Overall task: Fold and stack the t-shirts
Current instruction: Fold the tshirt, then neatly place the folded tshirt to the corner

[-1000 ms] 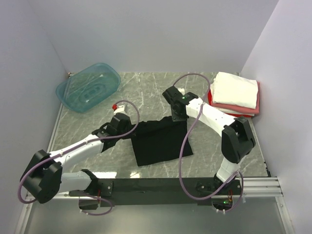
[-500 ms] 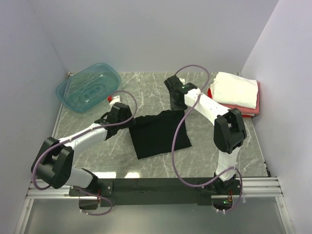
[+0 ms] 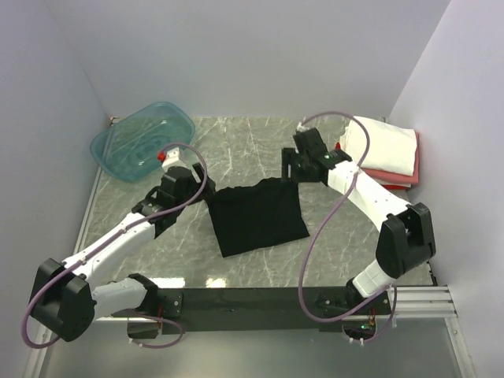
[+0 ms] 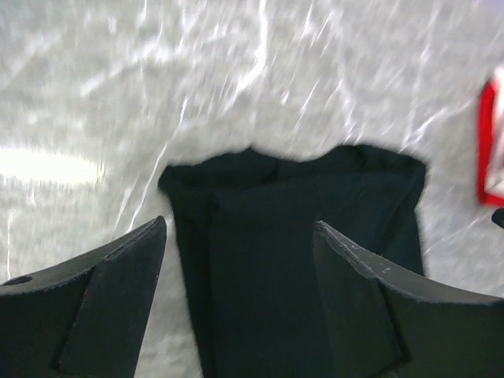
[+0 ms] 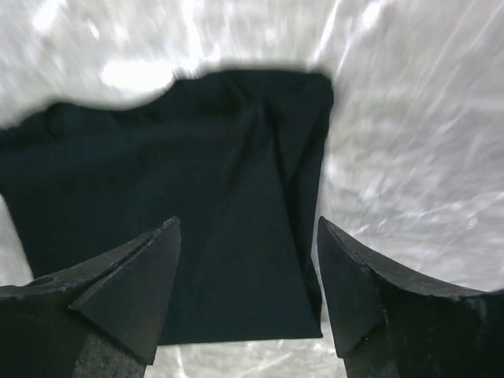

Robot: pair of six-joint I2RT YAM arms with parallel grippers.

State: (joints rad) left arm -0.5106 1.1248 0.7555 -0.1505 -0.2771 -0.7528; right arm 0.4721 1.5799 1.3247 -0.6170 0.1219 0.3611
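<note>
A black t-shirt (image 3: 256,214) lies folded into a rough square in the middle of the marble table (image 3: 236,142). My left gripper (image 3: 191,183) hovers just off its left far corner, open and empty. In the left wrist view the dark cloth (image 4: 299,205) lies between and beyond the spread fingers of that gripper (image 4: 240,228). My right gripper (image 3: 293,169) hangs above the shirt's far right corner, also open. Under it (image 5: 247,224) the black shirt (image 5: 157,157) lies flat. White, pink and red t-shirts (image 3: 382,146) sit folded in a stack at the right.
A translucent teal plastic tub (image 3: 142,140) stands at the back left. The red edge of the shirt stack (image 4: 490,142) shows at the right of the left wrist view. White walls close in the table at the back and both sides.
Both grippers have opened and let go of the black shirt. The left one drew back up and left, the right one up and back. The shirt now lies folded, shifted slightly toward the back.
</note>
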